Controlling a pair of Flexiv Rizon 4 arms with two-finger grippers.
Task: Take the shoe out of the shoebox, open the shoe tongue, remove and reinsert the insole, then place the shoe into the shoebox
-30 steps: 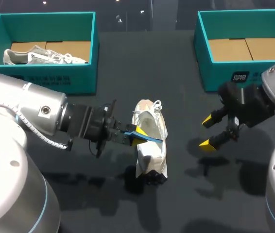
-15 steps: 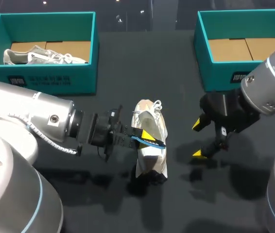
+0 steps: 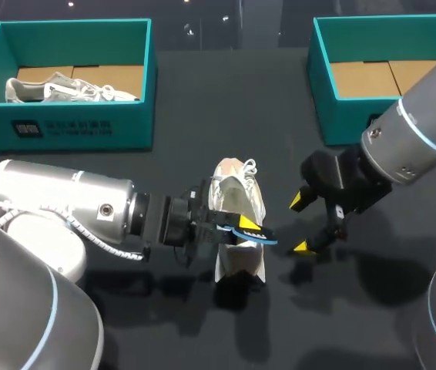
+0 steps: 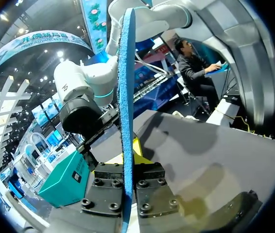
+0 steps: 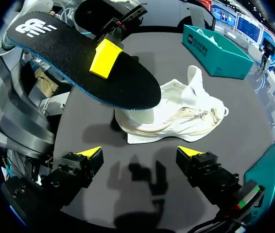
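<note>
A white shoe (image 3: 237,204) stands upright on the dark table (image 3: 202,100), between the two boxes. My left gripper (image 3: 243,226) is over the shoe's right edge, shut on a thin black insole with a blue rim (image 3: 263,238). The left wrist view shows this insole (image 4: 126,97) edge-on, pinched in the left gripper (image 4: 128,160). In the right wrist view the insole (image 5: 79,58) hangs above the shoe (image 5: 176,116), one yellow fingertip (image 5: 106,58) of the left gripper pressed on it. My right gripper (image 3: 299,224) (image 5: 141,153) stands open just right of the shoe, nothing between its fingers.
A teal shoebox (image 3: 72,27) at the back left holds another pale shoe (image 3: 68,89); it also shows as the teal box (image 5: 215,43) beyond the shoe. A second teal shoebox (image 3: 341,116) at the back right shows only its cardboard floor.
My left gripper has moved right across the shoe with the insole, which now sticks out past the shoe's right side. My right gripper has come left, closer to the shoe, still open.
</note>
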